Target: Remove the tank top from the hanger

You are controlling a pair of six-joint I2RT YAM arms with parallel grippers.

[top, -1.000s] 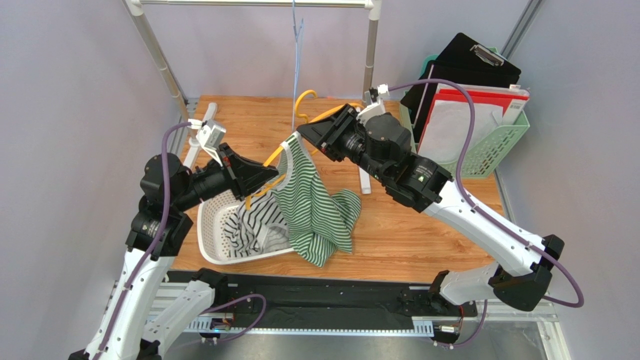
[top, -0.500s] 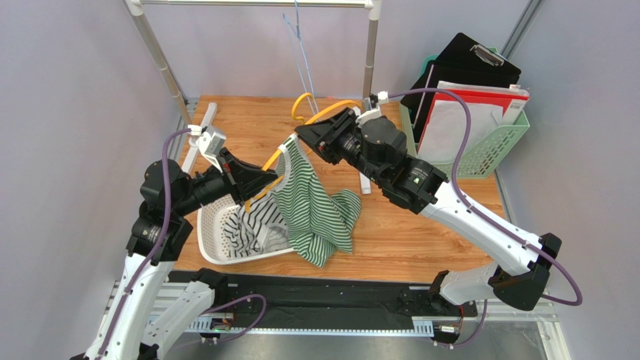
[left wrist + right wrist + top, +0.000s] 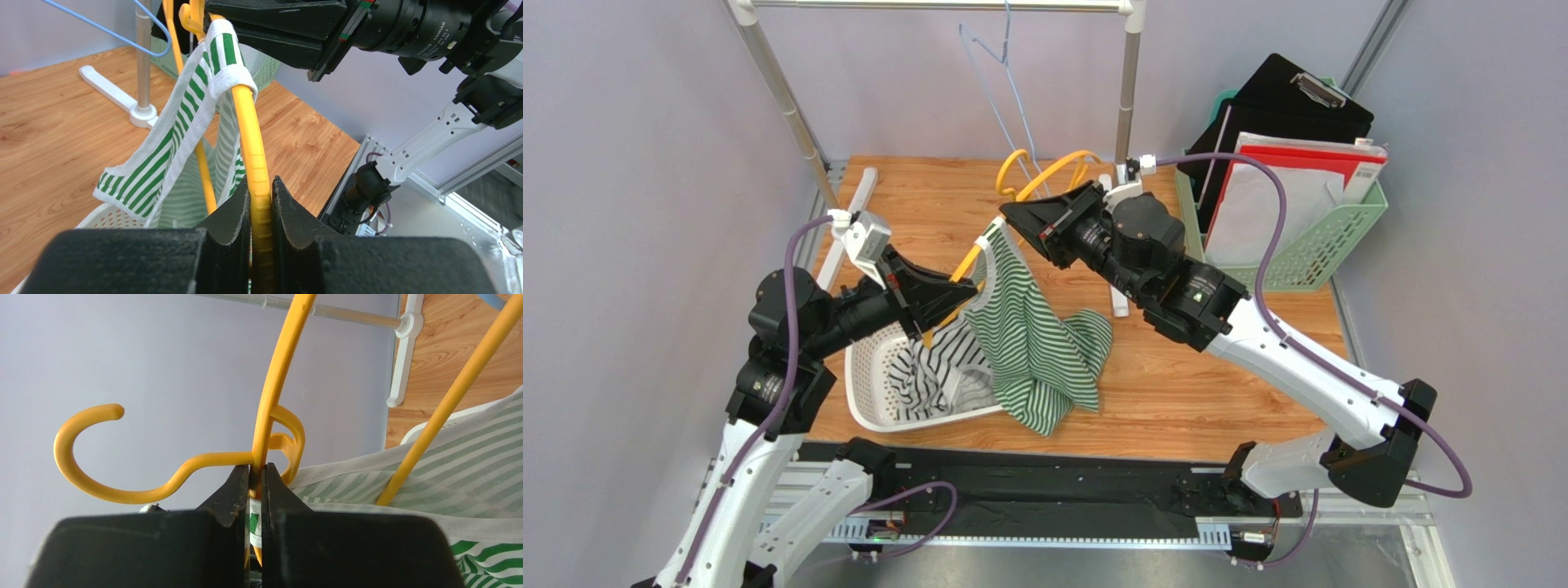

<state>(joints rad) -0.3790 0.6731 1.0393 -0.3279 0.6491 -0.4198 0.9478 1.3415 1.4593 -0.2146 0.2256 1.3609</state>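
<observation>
Toward the left of the top view, the left gripper was clenched on one arm of the yellow hanger, holding it tilted above the white basket. A black-and-white striped garment lay inside that basket.

At mid-frame the green-striped tank top hung from the hanger. One strap was looped over the upper end of the held arm. The body sagged down, its lower part heaped on the wooden table just beside the basket's right rim. I could not tell whether the other strap had already come off.

Right of centre, the right gripper sat at the hanger's neck, just under the hook. Its jaws were pinched almost together. White-and-green strap fabric showed in the narrow gap between them, with the yellow wire passing through the same gap, so it looked to be gripping the hanger itself, with the strap just beyond its fingers.

By my reading the task was partway along. The hanger was steadied, but the strap was not yet seized and the garment was not free. What remained was drawing that strap off the end of the arm, then letting the top drop clear of the hanger.
</observation>
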